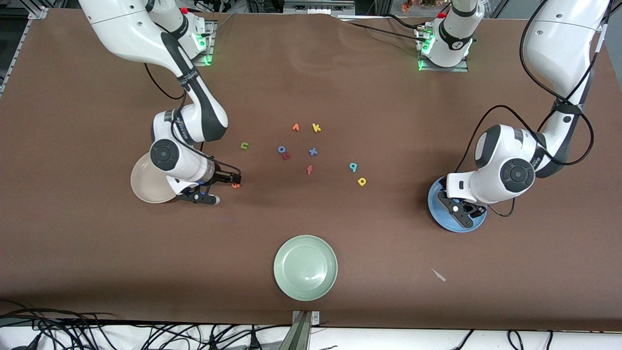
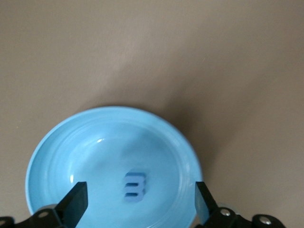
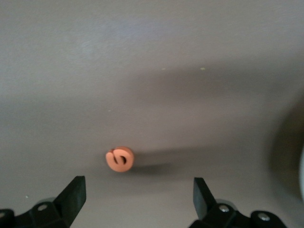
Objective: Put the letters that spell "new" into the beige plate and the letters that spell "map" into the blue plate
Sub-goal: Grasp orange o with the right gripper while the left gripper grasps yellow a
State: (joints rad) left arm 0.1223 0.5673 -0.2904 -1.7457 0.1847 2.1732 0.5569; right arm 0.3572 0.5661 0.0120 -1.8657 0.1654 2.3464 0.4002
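lying flat in the blue plate is the blue m, with the left gripper hanging over it, fingers spread wide and holding nothing. that plate sits toward the left arm's end of the table.

the orange e rests on the bare table just beside the beige plate, which lies toward the right arm's end. the right gripper is low over the e, its fingers wide apart with the letter on the table between them and touching neither.

the other letters are scattered mid-table. the green n lies apart from the cluster, toward the right arm's end. the salmon-pink w touches the blue o. the teal p and the yellow a lie near each other, toward the left arm's end, the a nearer the front camera. farther from the camera are an orange v and a yellow k; a blue x and an orange f sit in between.

a pale green plate lies nearest the front camera, with nothing in it, and a small pale scrap lies on the table toward the left arm's end.
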